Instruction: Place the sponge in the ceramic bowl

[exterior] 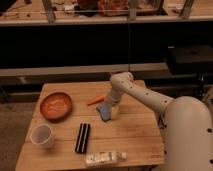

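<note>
Gripper [113, 111] is sitting right at the sponge [103, 112], jaws spread apart; closing off-centre could be squishing it loose before reaching the bowl [69, 102].

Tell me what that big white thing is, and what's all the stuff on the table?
That big white thing is a robot arm. Its gripper, the two-fingered part for grabbing, is down by the table, open, right at the small blue-grey sponge. I can't tell whether it is touching it. There is just one view, from a camera looking down at the wooden table. Also on the table are a round orange-brown ceramic bowl, a white cup, a black ribbed block, an orange carrot and a pale plastic bottle lying on its side. The sponge is not in the bowl yet.
</note>
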